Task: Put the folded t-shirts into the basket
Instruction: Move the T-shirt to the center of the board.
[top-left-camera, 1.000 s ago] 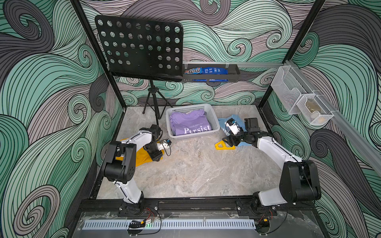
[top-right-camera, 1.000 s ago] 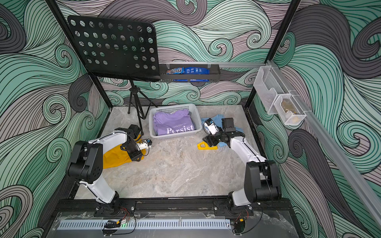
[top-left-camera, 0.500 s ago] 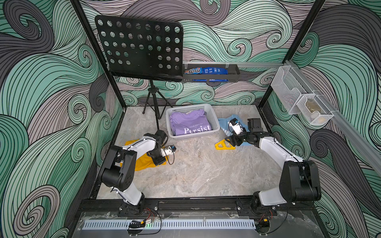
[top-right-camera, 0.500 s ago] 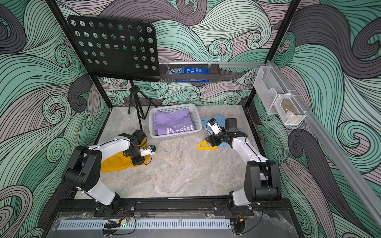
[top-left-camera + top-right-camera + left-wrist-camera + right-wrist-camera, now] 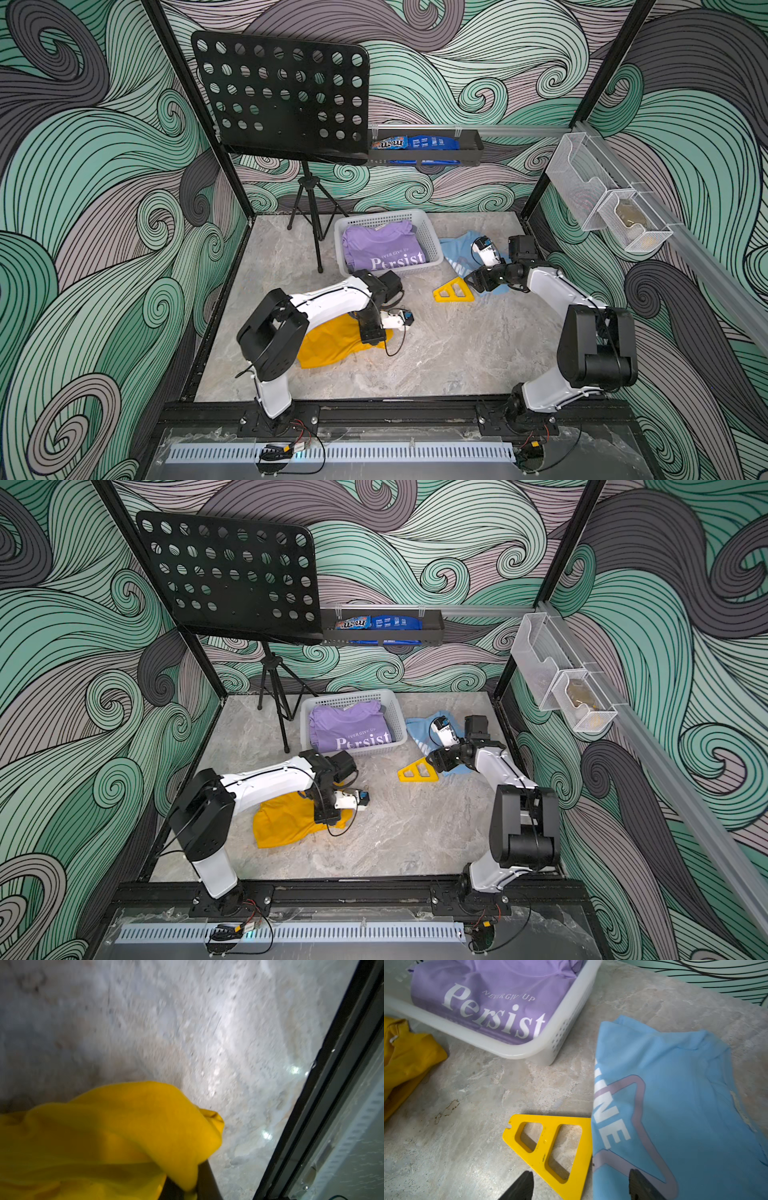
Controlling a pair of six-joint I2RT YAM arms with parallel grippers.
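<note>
Right wrist view shows the basket (image 5: 566, 1022) holding the lilac t-shirt (image 5: 500, 987).

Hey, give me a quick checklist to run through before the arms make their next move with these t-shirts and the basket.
1. Left gripper shut on mustard t-shirt: ok.
2. Mustard t-shirt lifted off table: not ok, most of it lies flat.
3. Basket open on top, lilac t-shirt inside: ok.
4. Right gripper open above light blue t-shirt edge: ok.
5. Yellow triangle clear of that grasp: not ok, it lies under the shirt's edge, between the jaws.
6. Dark grey t-shirt located: cannot tell, not visible.
</note>
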